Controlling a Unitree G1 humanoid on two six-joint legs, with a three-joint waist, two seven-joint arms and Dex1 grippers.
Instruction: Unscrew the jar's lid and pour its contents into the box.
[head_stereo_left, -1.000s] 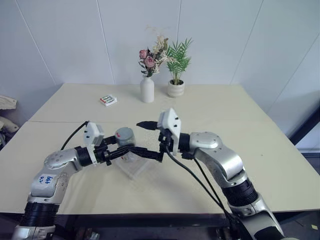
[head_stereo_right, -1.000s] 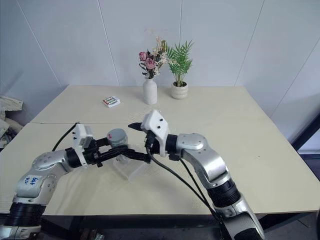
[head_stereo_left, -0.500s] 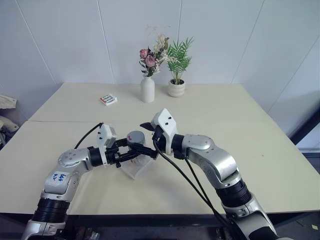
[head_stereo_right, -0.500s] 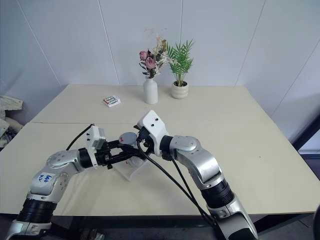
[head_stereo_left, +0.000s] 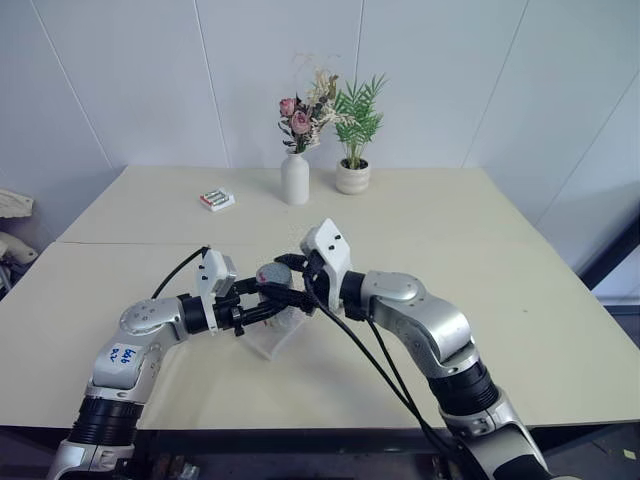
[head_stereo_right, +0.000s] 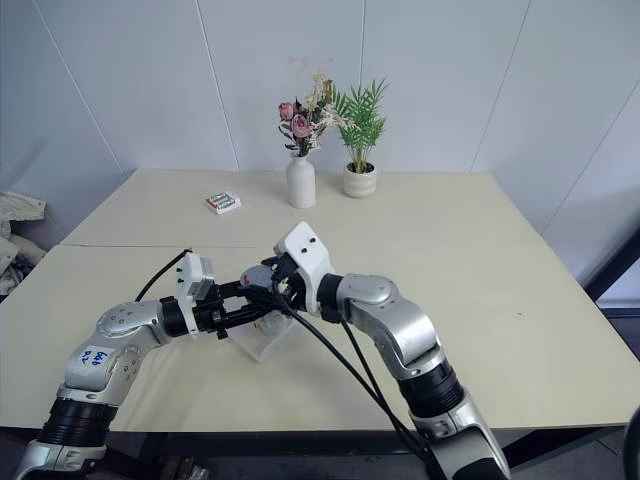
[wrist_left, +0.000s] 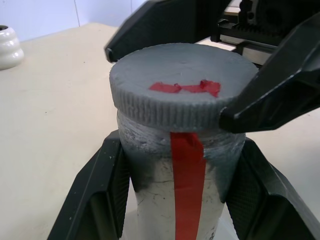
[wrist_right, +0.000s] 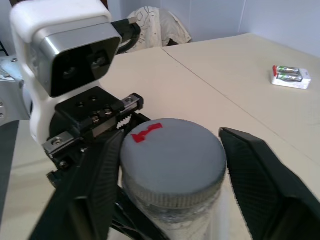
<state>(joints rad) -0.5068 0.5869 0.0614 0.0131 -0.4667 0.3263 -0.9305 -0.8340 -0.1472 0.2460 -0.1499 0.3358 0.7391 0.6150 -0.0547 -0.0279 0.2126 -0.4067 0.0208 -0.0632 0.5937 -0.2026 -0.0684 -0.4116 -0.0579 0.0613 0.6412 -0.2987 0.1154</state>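
My two arms reach forward and bend inward, so that the wrists meet in front of me above the worktop (head_stereo_left: 520, 300). My left gripper (wrist_left: 175, 190) points level toward my right, its two black fingers (wrist_left: 97, 195) clamped on the body of the jar (wrist_left: 175, 200). My right gripper (wrist_right: 170, 165) points level toward my left and sits slightly higher, its fingers (wrist_right: 260, 180) pressed against opposite edges of the lid (wrist_right: 172, 160).

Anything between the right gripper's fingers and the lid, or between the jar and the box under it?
Nothing: the right gripper has its fingers on the lid in the right wrist view. The jar hangs over the box, gap bare.
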